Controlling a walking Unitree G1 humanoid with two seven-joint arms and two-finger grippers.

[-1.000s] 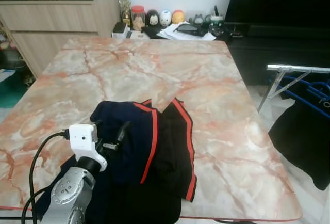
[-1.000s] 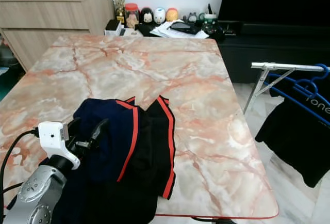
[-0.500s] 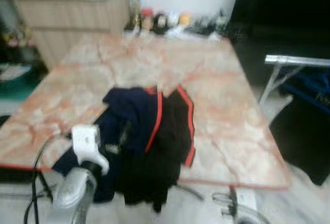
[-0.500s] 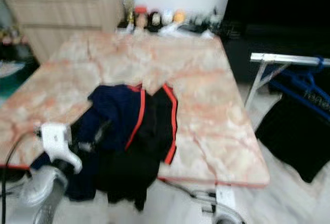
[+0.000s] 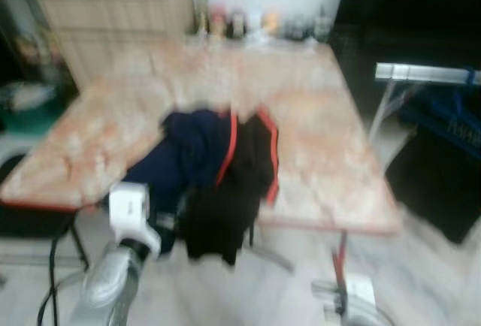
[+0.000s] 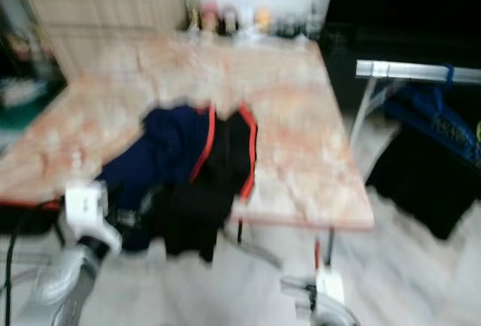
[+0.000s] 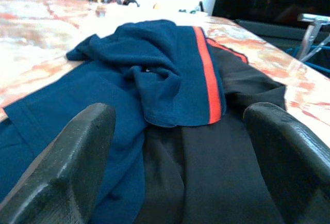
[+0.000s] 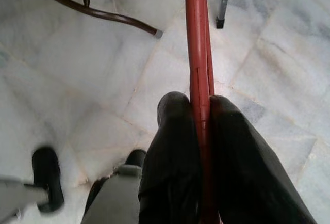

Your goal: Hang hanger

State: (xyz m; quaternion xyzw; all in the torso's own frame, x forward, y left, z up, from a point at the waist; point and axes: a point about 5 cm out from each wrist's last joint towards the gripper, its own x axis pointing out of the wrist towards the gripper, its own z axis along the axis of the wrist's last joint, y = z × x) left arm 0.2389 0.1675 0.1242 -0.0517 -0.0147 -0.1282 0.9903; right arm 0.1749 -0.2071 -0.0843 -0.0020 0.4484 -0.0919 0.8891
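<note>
Right end effector (image 8: 201, 126) clamped on red hanger (image 8: 198, 38), left end effector (image 7: 180, 146) spread wide before navy garment (image 7: 154, 64)

A silver left arm (image 5: 105, 292) carries a white wrist block, black cable and thick black fingers (image 7: 62, 167).

A pink-and-white marble-patterned table (image 5: 316, 127) stands in the middle of the room. On its near edge lies a heap of dark navy and black clothes with red stripes (image 7: 175, 79), and part of it hangs over the edge. Behind the table, a row of small blurred objects (image 5: 248, 22) stands before a white wall. A pale wooden cabinet (image 5: 113, 10) is on the left. On the right is a silver metal drying rack (image 6: 413, 70) with a black garment (image 6: 421, 183) below its bar. The floor is of pale marble tiles (image 8: 93, 79).
</note>
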